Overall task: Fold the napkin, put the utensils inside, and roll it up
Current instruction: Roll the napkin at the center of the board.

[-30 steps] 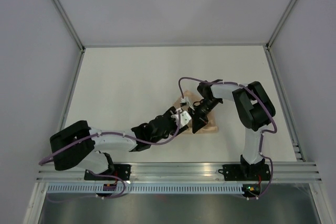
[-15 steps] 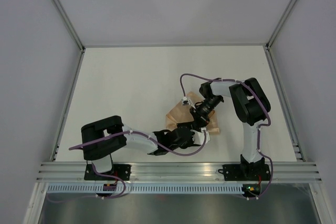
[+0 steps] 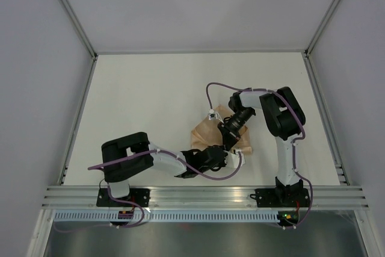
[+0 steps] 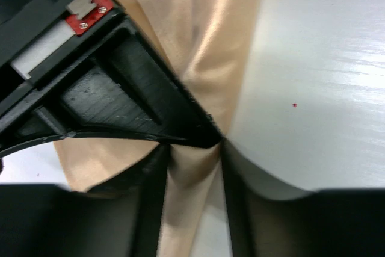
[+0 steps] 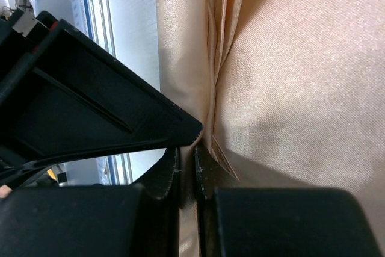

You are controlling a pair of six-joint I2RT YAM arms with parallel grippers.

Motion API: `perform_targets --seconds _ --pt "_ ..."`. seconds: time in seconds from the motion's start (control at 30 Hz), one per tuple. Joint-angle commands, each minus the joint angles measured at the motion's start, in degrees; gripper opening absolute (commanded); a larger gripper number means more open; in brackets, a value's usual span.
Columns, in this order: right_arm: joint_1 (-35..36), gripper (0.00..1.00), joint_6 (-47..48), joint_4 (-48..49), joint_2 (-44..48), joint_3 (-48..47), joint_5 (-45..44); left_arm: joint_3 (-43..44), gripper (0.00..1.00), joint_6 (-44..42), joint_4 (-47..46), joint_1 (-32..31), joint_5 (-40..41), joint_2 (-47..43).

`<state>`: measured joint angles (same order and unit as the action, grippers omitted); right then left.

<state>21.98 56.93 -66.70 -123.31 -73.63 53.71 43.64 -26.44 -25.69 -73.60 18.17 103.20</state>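
White table (image 3: 150,100) is standing between grey enclosure walls (image 3: 36,88). Left gripper (image 4: 192,164) is sitting low at the near side, its fingers straddling a fold of the napkin (image 3: 206,129); whether they are clamping it cannot be told. The napkin is lying bunched right of the table's centre. Right gripper (image 5: 187,161) is pinching a thin pleat, jaws nearly together, just beside the left one.

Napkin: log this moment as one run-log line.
napkin: bunched on table | right claw: shut on napkin fold | left claw: astride napkin beside right claw, grip unclear | utensils: not visible
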Motion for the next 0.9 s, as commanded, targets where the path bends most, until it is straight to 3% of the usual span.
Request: perform_targets --seconds 0.0,0.13,0.27,0.37,0.57,0.87 --pt "-0.6 0.01 3.5 3.5 -3.4 -1.0 -6.5 1.5 0.39 -1.6 3.1 -0.1 -1.5 2.4" --pt "-0.8 0.05 3.5 3.1 -3.3 -1.7 -6.1 1.7 0.21 -0.4 5.4 0.0 -2.6 2.8" --pt "-1.1 0.37 1.8 4.0 -1.2 -1.6 -5.6 2.2 0.08 1.7 7.9 0.6 -6.2 2.4" --pt "-1.7 0.51 1.0 4.3 1.9 -1.8 -4.5 2.9 0.03 3.7 10.9 2.1 -10.0 1.8" --pt "-4.6 0.62 -5.9 7.5 10.4 -2.3 -1.1 4.3 0.02 7.5 14.6 5.7 -17.9 1.1" --pt "-15.3 0.65 -18.8 23.5 24.5 1.8 2.4 7.5 0.02 14.4 20.5 13.7 -34.8 1.7"
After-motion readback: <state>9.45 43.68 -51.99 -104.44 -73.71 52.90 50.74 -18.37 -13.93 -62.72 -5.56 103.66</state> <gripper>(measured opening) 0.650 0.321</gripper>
